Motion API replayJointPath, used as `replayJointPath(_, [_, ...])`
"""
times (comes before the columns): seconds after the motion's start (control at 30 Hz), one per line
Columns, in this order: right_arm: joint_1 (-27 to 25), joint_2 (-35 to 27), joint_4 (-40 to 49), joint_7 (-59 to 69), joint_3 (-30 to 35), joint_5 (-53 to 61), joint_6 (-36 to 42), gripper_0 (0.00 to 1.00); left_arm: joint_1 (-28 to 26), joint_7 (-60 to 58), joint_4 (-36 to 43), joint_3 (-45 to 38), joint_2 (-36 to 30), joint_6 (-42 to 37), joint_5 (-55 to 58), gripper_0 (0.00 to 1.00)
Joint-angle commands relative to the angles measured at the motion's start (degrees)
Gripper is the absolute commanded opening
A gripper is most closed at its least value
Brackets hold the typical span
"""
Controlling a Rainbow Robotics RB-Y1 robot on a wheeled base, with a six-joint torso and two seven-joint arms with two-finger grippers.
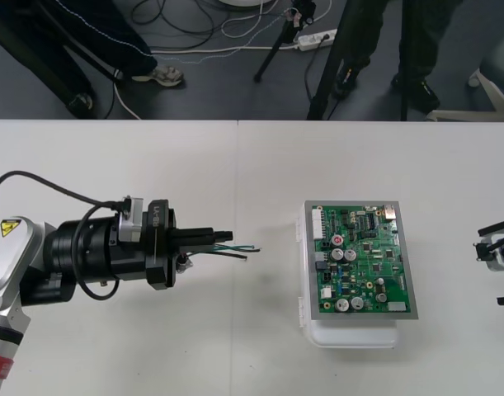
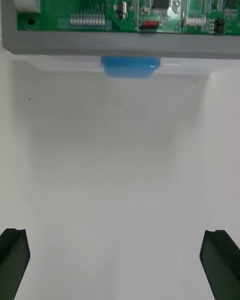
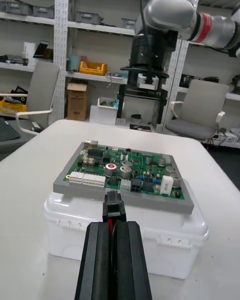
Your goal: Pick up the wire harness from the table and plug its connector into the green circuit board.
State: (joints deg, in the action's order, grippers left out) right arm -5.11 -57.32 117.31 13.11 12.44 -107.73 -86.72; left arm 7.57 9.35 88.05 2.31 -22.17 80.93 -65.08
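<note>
Black plug (image 3: 113, 211) of the wire harness (image 1: 239, 249) sits clamped in the left gripper (image 1: 221, 238), pointing straight toward the green circuit board (image 1: 359, 257), well apart from it; the right gripper (image 1: 492, 239) waits wide open beyond the board.

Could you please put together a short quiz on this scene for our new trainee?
1. True or false: the plug is seated in the board.
2. The right gripper is: A open; B shut on the plug; C shut on nothing.
3. Fill in: the left gripper is shut on the ___.
Key: 1 false, the plug is held short of the board; 2 A; 3 harness.
</note>
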Motion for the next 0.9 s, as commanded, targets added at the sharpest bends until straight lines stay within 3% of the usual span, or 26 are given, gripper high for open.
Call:
replayJointPath(0.03, [3.79,0.80,-0.07,2.80,-2.95,-4.16,-0.56,1.00,3.15,4.89,-4.29,2.79,-0.33,3.45,1.36,0.00])
replayJointPath(0.57, [11.61,0.80,0.02,17.39,-14.99,-13.74,-0.47,1.00,11.50,18.78,-24.42,5.07,5.56,8.63,0.48,0.00])
replayJointPath(0.9, [15.66,1.24,0.02,23.63,-21.76,-16.37,0.15,1.00,14.84,22.91,-27.76,5.33,7.59,9.07,-3.21,0.00])
